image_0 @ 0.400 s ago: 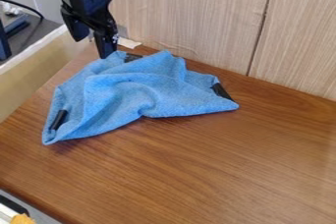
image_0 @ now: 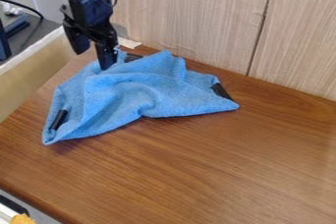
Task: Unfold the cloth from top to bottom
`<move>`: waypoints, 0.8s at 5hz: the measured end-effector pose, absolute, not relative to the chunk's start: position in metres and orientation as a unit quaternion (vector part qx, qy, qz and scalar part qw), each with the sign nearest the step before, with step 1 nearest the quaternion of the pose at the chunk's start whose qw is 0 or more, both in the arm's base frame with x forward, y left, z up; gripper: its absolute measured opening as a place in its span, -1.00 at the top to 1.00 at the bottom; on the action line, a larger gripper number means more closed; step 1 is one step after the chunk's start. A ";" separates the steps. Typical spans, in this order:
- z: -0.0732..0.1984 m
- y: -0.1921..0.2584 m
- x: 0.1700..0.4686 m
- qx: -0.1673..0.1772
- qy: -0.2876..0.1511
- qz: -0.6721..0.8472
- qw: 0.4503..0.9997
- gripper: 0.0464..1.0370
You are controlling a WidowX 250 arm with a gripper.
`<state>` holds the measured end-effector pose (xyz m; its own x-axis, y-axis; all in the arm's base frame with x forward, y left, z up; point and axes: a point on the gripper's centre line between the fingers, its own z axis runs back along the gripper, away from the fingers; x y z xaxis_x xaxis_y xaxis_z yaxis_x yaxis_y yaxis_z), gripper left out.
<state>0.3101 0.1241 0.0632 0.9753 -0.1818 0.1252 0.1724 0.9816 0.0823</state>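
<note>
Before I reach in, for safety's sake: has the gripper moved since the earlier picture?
Yes, the gripper has moved slightly down the view; its tips sit farther below the pale strip by the wall.

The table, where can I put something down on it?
The table has its biggest bare patch below the cloth, down to the picture's bottom edge. More bare wood lies right of the cloth, along the wall. It's crowded at the upper left, where the tool is at the cloth.
</note>
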 end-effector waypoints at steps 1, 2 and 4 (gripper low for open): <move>0.042 0.137 0.310 0.005 -0.043 -0.070 0.997 -0.93; 0.020 0.135 0.311 -0.031 -0.017 -0.081 0.996 -0.93; 0.005 0.120 0.324 -0.041 -0.021 -0.137 0.990 -0.93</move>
